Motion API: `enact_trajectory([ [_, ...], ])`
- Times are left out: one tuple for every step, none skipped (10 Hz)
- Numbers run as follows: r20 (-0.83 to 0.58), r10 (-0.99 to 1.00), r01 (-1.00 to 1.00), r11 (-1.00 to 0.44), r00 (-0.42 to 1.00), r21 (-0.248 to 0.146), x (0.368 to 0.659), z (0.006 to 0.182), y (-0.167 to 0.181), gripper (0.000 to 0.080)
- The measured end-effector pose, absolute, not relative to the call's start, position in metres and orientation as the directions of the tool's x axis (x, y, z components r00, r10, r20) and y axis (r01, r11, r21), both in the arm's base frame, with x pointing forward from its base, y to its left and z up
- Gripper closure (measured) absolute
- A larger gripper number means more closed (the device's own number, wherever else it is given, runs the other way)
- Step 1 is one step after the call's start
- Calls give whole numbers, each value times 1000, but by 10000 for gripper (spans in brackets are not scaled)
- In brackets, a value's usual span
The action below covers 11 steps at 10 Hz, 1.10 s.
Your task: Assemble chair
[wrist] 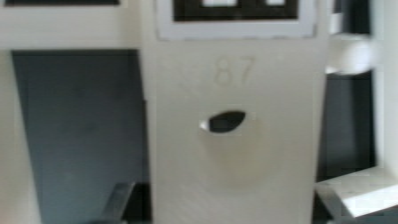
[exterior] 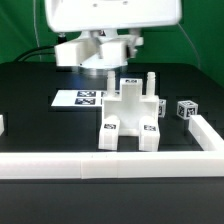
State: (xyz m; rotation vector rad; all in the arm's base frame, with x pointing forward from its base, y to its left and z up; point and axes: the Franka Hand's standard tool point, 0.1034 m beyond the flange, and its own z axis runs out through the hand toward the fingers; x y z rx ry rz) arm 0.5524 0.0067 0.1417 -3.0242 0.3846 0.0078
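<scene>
White boxy arm (exterior: 110,14), grey-white wrist (exterior: 92,50), black cable (exterior: 33,47).

The arm (exterior: 110,15) came in at the top centre of the exterior view, its broad white housing cut off by the upper edge. Below it the white wrist (exterior: 92,50) pointed straight down, tilted to neither side. The gripper (exterior: 108,68) hung beneath the wrist, well above the middle of the frame, with its short dark fingers aimed downward. In the wrist view only the finger ends (wrist: 116,200) showed, one dark and one pale. They were drawn in narrow, with the chair panel (wrist: 231,120) between them. The pads pressed on it.
</scene>
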Motion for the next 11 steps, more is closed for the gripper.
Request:
enact_trajectory([
  [-22,-249,-249,-965,968,-86,553,136,22,515],
  [-26,-241,-242,-967,970,-81,555,130,30,515],
  [-26,-243,-245,-966,970,-81,555,130,28,515],
  [-27,-245,-246,-966,969,-80,555,130,27,515],
  [-29,-239,-240,-967,971,-79,554,128,28,515],
  [-33,-220,-222,-972,975,-76,550,125,29,515],
  [-31,-175,-176,-983,984,-53,550,126,34,515],
  [-27,-127,-127,-991,992,-30,551,125,41,515],
  [-29,-116,-117,-993,993,-27,551,124,45,515],
  [-30,-120,-120,-992,992,-26,550,123,43,515],
  [-30,-120,-121,-992,992,-26,550,123,43,515],
])
